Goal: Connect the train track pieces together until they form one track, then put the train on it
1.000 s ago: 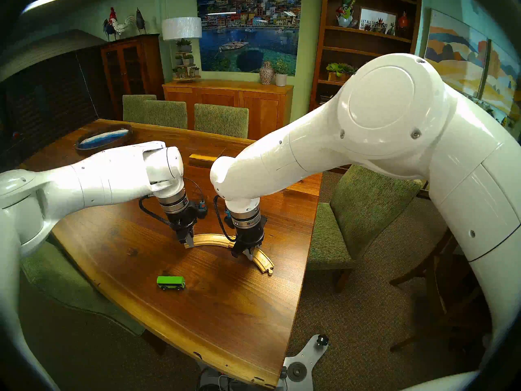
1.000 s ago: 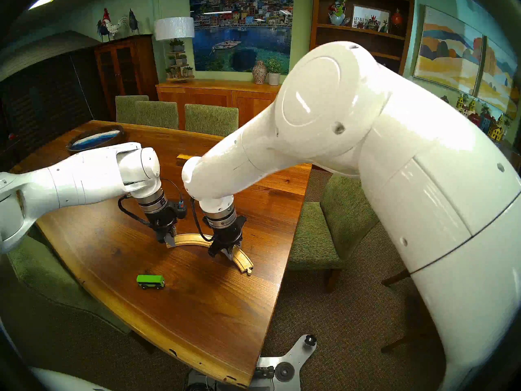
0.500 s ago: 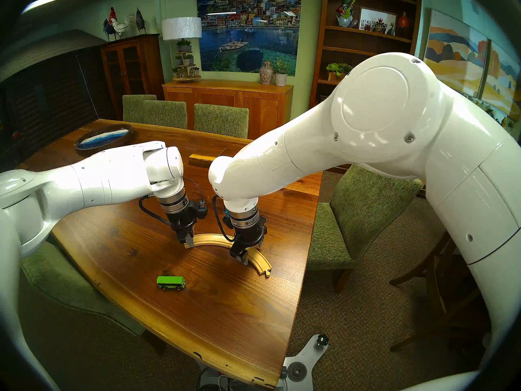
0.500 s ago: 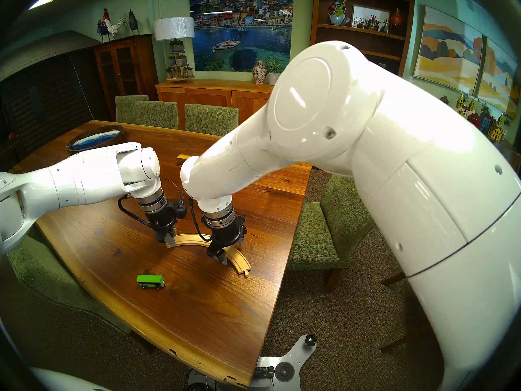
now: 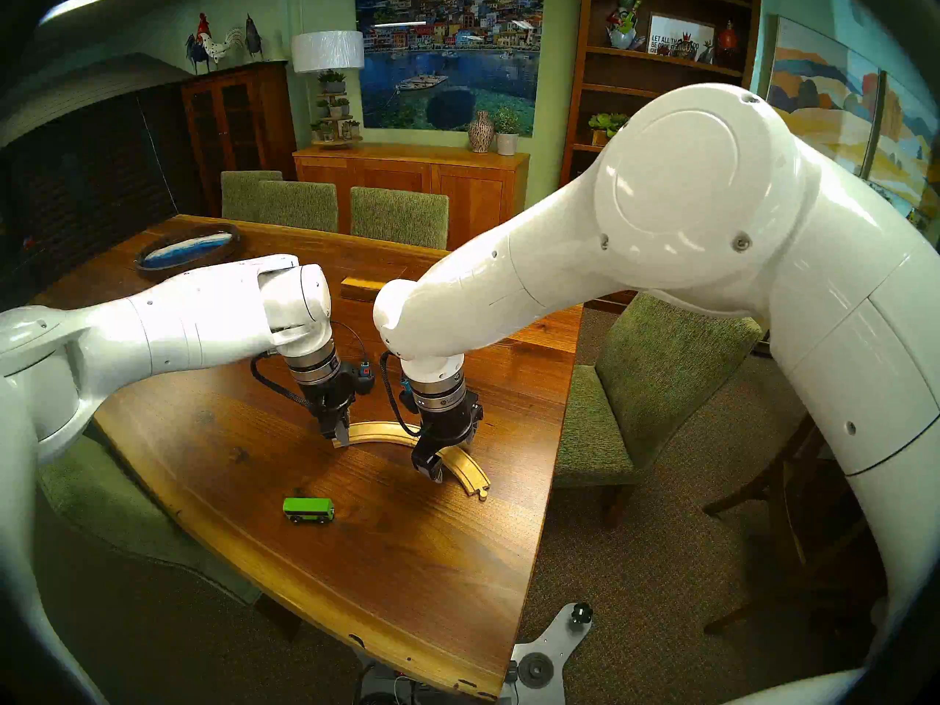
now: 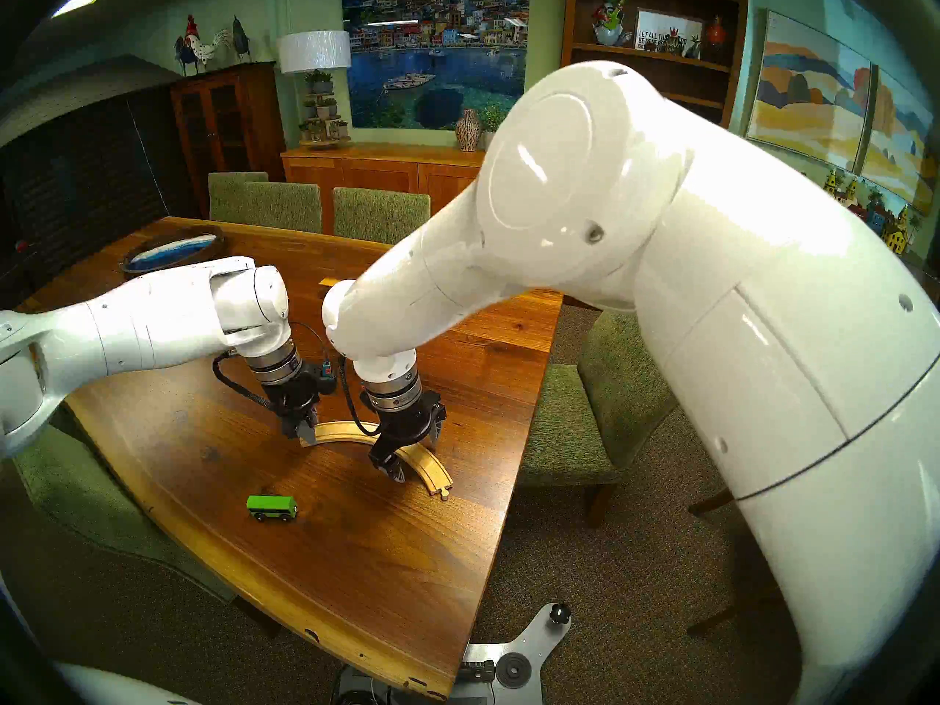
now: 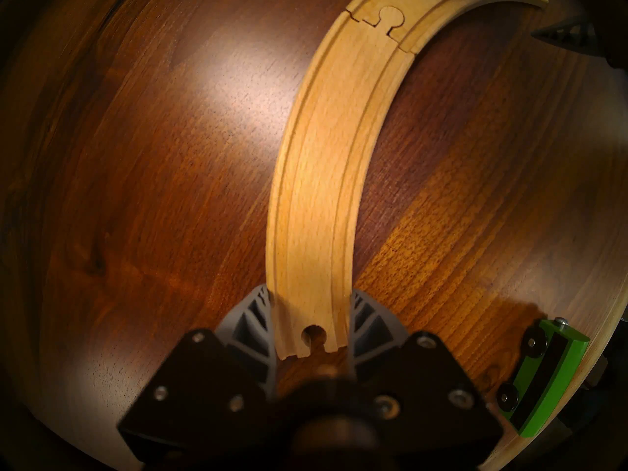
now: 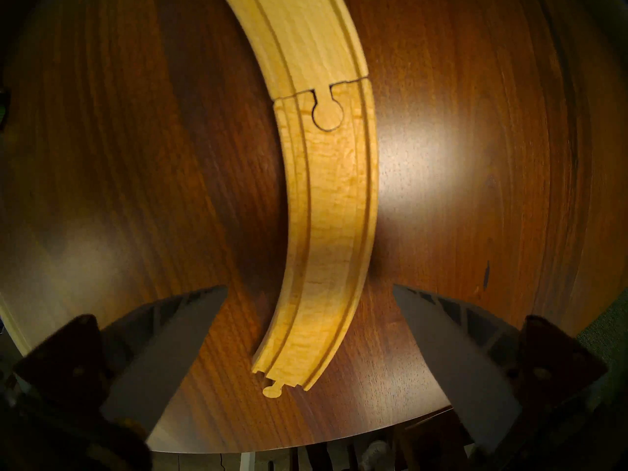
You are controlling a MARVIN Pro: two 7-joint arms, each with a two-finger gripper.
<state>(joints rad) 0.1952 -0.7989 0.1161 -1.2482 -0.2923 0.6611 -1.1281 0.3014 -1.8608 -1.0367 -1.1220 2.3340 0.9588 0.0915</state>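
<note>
Already the two train track pieces (image 8: 329, 201) lie joined on the table (image 5: 407, 561): peg seated in socket, one continuous track (image 7: 326, 174). We see our left gripper (image 7: 311, 327) clamped on the track's socket end, one finger (image 7: 253, 319) pressing each edge. Our right gripper (image 8: 309, 351) stands wide apart, straddling the track's peg end without touching it. The connecting step looks done to us. What remains is the train (image 5: 308, 509): it sits on the table, off the track, near our left gripper, untouched.
</note>
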